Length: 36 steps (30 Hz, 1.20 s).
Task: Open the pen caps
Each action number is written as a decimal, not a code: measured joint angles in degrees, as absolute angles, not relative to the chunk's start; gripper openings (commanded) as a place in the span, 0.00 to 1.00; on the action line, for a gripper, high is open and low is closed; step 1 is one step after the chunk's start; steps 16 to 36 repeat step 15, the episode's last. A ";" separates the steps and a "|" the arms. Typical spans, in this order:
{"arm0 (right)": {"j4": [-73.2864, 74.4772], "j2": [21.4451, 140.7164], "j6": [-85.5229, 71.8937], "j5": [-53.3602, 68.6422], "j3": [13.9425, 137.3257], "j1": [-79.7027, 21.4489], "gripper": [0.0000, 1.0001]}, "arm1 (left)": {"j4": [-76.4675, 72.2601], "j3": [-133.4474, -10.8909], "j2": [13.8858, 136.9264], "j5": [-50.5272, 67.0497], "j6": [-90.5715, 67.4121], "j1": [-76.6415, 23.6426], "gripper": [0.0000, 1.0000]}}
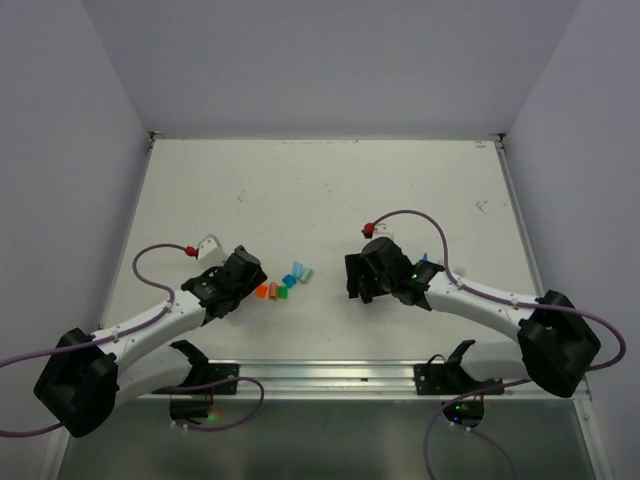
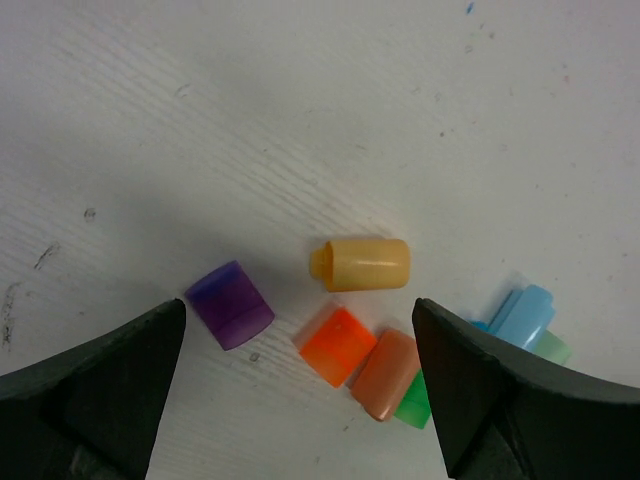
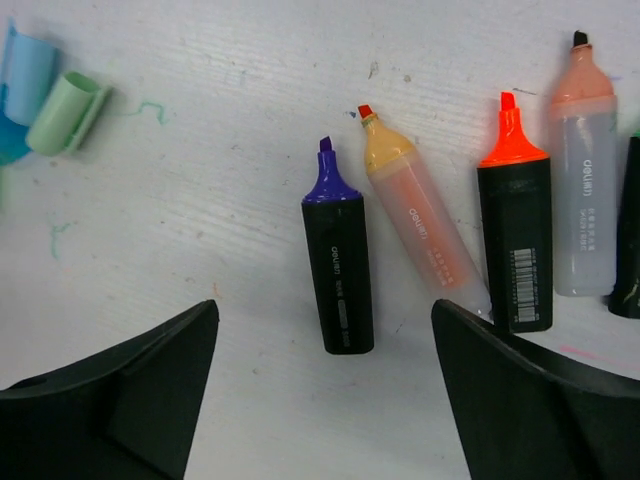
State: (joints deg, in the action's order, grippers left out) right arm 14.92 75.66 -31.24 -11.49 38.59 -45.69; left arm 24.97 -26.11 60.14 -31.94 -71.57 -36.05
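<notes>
Loose pen caps lie in a cluster (image 1: 283, 284) between the arms. The left wrist view shows a purple cap (image 2: 230, 304), a yellow cap (image 2: 362, 264), an orange cap (image 2: 337, 345), a peach cap (image 2: 387, 374), a green cap (image 2: 414, 402) and a light blue cap (image 2: 523, 315). My left gripper (image 2: 300, 385) is open and empty just above them. My right gripper (image 3: 325, 385) is open and empty over uncapped markers: a black one with a purple tip (image 3: 337, 260), a peach one (image 3: 420, 215), a black one with an orange tip (image 3: 514, 230) and a pale one (image 3: 584, 170). A mint cap (image 3: 66, 112) lies at the right end of the cluster.
The white table (image 1: 320, 190) is walled at the back and sides. A metal rail (image 1: 330, 375) runs along the near edge. A dark marker body (image 3: 628, 240) shows at the right edge of the right wrist view.
</notes>
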 measured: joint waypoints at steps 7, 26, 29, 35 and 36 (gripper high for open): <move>22.70 61.21 -32.47 -17.65 39.55 -45.69 0.99 | 24.60 -30.00 53.89 -29.06 -65.21 -36.01 1.00; 30.35 41.89 -39.38 -19.51 33.21 -45.63 0.99 | 11.27 -27.14 43.59 -17.45 -62.63 -38.41 1.00; 30.35 41.89 -39.38 -19.51 33.21 -45.63 0.99 | 11.27 -27.14 43.59 -17.45 -62.63 -38.41 1.00; 30.35 41.89 -39.38 -19.51 33.21 -45.63 0.99 | 11.27 -27.14 43.59 -17.45 -62.63 -38.41 1.00; 30.35 41.89 -39.38 -19.51 33.21 -45.63 0.99 | 11.27 -27.14 43.59 -17.45 -62.63 -38.41 1.00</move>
